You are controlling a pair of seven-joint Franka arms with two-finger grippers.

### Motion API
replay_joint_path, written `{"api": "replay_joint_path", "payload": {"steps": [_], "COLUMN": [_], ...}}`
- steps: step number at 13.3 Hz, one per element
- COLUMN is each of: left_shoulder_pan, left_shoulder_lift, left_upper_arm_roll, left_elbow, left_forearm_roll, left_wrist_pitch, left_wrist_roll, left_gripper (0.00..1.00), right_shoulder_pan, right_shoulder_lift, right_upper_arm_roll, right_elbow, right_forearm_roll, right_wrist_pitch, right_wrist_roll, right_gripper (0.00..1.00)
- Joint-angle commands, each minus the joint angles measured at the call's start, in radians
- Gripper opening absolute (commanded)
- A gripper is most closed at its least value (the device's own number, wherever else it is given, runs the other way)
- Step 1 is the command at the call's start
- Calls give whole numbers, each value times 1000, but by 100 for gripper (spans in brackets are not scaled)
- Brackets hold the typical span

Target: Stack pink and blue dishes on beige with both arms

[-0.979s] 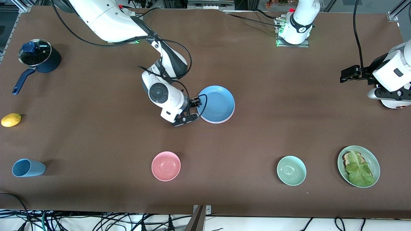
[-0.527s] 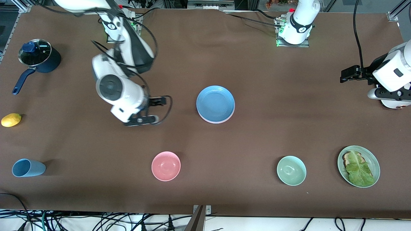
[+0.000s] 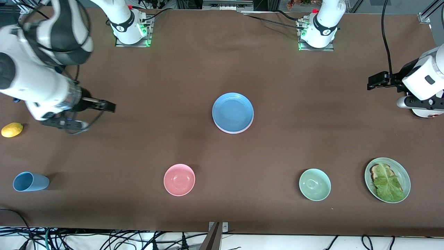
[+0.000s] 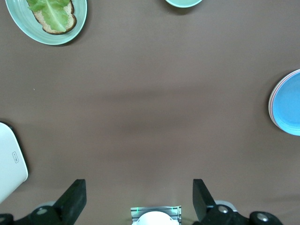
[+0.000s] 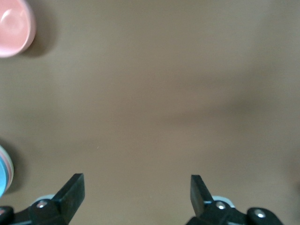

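The blue plate [image 3: 232,111] lies in the middle of the table, on top of a stack. A pale pink rim [image 3: 233,132] peeks out under it; the beige plate is hidden below. The left wrist view shows the blue plate [image 4: 287,108] with thin pale rims at its edge. Only a sliver of the blue plate [image 5: 3,171] shows in the right wrist view. My right gripper [image 3: 95,116] hangs open and empty over bare table toward the right arm's end, well clear of the stack. My left gripper [image 3: 372,82] waits open and empty over the left arm's end of the table.
A pink bowl [image 3: 179,179] and a pale green bowl [image 3: 314,184] sit nearer the front camera. A green plate with lettuce on toast [image 3: 387,180] is toward the left arm's end. A lemon [image 3: 12,129] and a blue cup [image 3: 29,181] lie toward the right arm's end.
My right gripper has drawn back from the blue plate's edge and swung toward the right arm's end of the table, empty. The stack and the left arm have not moved.
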Motion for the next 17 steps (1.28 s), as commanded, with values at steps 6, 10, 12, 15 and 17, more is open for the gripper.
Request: {"api": "replay_joint_path", "payload": {"steps": [6, 10, 12, 15, 17], "left_shoulder_pan": [0, 0, 0, 0, 0], "left_shoulder_lift": [2, 2, 2, 2, 2], "left_upper_arm_roll": [-1, -1, -1, -1, -1], "left_elbow": [8, 8, 8, 8, 8], "left_forearm_roll": [16, 16, 16, 16, 16], "left_wrist_pitch": [2, 2, 2, 2, 2], "left_wrist_roll": [27, 27, 27, 27, 27], "left_gripper": [100, 100, 100, 100, 100], "right_shoulder_pan": [-214, -214, -215, -214, -214], "right_shoulder_lift": [-225, -241, -241, -235, -233], "right_upper_arm_roll": [112, 112, 108, 104, 104], "right_elbow": [-112, -102, -96, -93, -93], "right_forearm_roll": [-65, -57, -57, -57, -57], "right_wrist_pitch": [-88, -97, -97, -94, -91], "right_wrist_roll": [-93, -96, -96, -96, -96], "right_gripper": [100, 100, 100, 100, 100]}}
